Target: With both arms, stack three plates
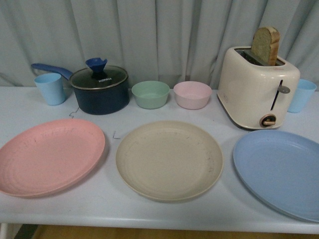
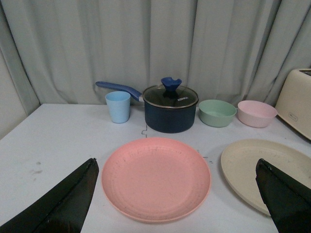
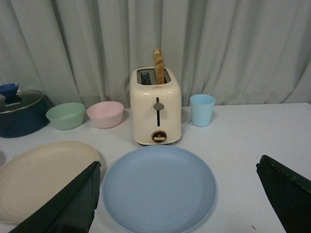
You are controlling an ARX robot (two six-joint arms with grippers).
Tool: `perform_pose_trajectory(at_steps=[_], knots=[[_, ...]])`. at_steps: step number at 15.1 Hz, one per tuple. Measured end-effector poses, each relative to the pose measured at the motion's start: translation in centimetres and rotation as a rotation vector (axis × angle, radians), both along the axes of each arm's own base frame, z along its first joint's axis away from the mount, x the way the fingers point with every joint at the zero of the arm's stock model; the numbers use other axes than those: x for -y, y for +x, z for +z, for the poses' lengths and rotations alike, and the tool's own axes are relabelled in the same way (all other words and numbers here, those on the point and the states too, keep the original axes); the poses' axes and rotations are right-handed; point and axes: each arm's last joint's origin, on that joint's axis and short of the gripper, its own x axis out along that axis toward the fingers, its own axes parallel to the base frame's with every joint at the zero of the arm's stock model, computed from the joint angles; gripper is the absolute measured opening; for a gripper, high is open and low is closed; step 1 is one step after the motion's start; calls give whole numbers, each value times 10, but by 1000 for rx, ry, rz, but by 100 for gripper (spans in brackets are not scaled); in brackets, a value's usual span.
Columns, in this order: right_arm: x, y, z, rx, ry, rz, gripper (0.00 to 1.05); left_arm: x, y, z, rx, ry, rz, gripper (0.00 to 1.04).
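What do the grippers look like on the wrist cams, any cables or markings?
Only the fingers show. Left gripper: two matte black fingers, wedge-shaped, tapering to points, no markings or cables visible. Right gripper: the same plain black wedges. Front view shows neither arm.

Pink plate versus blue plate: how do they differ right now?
The pink plate lies at the left end of the row, the blue plate at the right end. The pink plate sits before the pot; the blue plate sits before the toaster. Both are round, shallow, empty, flat on the table, flanking the beige plate.
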Motion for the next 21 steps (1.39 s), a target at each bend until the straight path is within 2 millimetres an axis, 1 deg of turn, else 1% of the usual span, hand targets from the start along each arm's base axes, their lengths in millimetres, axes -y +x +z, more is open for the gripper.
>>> perform_pose_trajectory(at_steps=[9, 10, 11, 12, 13, 14, 15, 16, 18, 21], knots=[[0, 0, 0, 0, 0, 0, 98, 0, 0, 0, 0, 0, 0, 98], [0, 0, 0, 0, 0, -1, 98, 3, 0, 1, -331, -19, 94, 98], [0, 0, 0, -1, -3, 0, 98, 2, 37, 37, -564, 2, 164, 98], [0, 0, 0, -1, -3, 1, 98, -1, 95, 41, -684, 65, 120, 98], [0, 0, 0, 0, -3, 1, 98, -5, 135, 46, -729, 129, 114, 98], [0, 0, 0, 0, -3, 1, 98, -10, 154, 50, -736, 131, 112, 98], [0, 0, 0, 0, -3, 1, 98, -18, 171, 46, -772, 116, 105, 98], [0, 0, 0, 0, -3, 1, 98, -24, 181, 40, -801, 103, 104, 98], [0, 0, 0, 0, -3, 1, 98, -43, 207, 20, -899, 32, 75, 98], [0, 0, 0, 0, -3, 1, 98, -60, 231, 6, -956, -52, 11, 98]])
